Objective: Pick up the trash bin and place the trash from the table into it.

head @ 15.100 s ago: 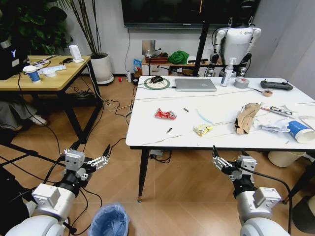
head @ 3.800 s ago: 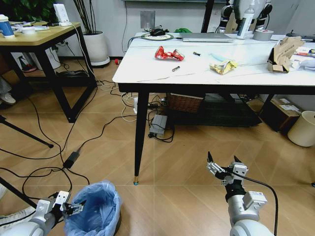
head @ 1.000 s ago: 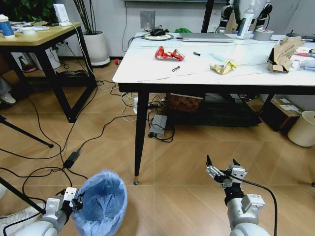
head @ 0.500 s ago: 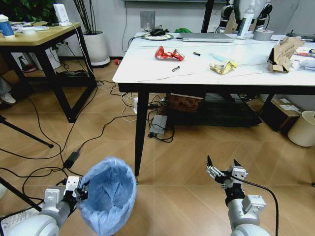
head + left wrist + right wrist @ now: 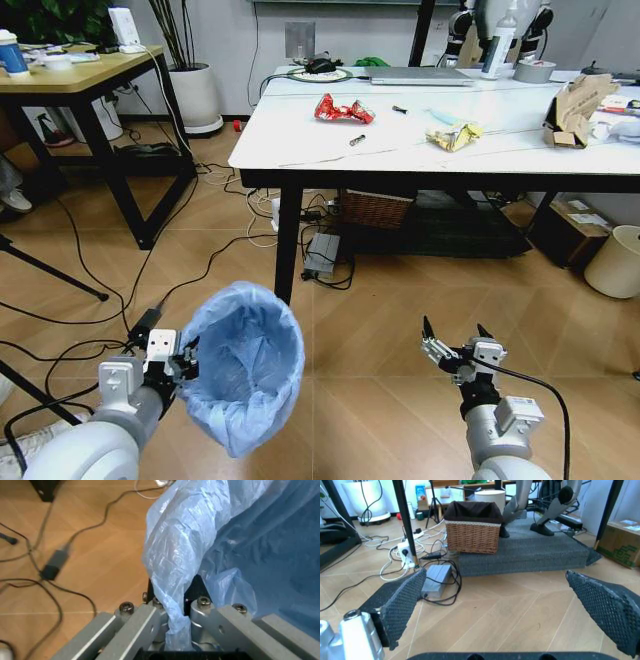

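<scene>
**Bin held tilted above the floor, litter on the marble table**

The left gripper (image 5: 185, 362) is clamped on the rim of the small round trash bin lined with a crinkly translucent light-blue plastic bag (image 5: 243, 368). In the left wrist view the grey metal fingers (image 5: 142, 618) pinch a gathered fold of the thin, wrinkled film against the dark rim. The bin hangs clear of the wood-plank floor (image 5: 380, 330), tipped so that its round mouth faces up and back toward me, the bag's creased inside showing.

The right gripper (image 5: 457, 345) hovers low over the floor on the robot's right, spread wide and holding nothing; its right wrist view shows two black mesh-textured pads (image 5: 400, 605) well apart.

The large rectangular white marble-look table with thin grey veins, black edge and slim black legs (image 5: 300, 150) stands ahead of the bin. On its glossy top lie a crumpled red wrapper (image 5: 342, 109), a crumpled yellow wrapper (image 5: 452, 135), a small dark scrap (image 5: 357, 140) between them and nearer the front edge, and torn brown cardboard (image 5: 575, 105) toward the right end. Under the table sits a woven wicker basket with a dark liner (image 5: 472, 528).
</scene>
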Robot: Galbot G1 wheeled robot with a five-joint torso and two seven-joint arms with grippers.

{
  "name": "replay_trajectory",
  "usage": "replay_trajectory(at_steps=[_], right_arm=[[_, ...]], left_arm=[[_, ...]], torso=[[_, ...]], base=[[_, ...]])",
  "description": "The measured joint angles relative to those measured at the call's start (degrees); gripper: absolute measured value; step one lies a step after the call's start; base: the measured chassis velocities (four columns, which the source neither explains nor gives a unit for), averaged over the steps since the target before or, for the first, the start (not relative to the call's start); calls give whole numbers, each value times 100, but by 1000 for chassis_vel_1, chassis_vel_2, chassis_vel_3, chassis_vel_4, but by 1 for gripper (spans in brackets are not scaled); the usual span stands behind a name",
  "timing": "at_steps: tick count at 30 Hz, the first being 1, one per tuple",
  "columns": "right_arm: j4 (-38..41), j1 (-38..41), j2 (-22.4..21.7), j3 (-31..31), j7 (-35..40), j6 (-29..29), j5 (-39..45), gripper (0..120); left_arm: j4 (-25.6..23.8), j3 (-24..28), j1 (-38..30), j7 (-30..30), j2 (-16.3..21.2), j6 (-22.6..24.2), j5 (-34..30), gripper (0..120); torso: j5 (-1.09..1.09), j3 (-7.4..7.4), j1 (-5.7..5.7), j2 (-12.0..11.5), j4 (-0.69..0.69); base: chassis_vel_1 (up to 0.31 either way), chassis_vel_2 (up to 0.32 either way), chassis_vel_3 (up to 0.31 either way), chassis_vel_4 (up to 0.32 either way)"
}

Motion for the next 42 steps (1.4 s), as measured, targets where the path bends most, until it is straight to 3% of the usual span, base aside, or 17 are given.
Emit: replay_trajectory(at_steps=[7,19,42], right_arm=[[-39,16,18,15,3,-1,1,100],[-34,-14,27,-1,5,0,-75,100],[16,-61,30,-10,4,24,-148,100]], left_arm=[[-74,695,-171,-680,22,-8,-322,0],[-311,1067,70,-1322,116,-18,-473,0],[-300,1218,253,-1496,215,-24,-388,0]], torso=[[2,0,0,0,0],[2,0,0,0,0],[1,28,13,42,0]], base=[[0,0,0,0],[0,0,0,0],[0,0,0,0]])
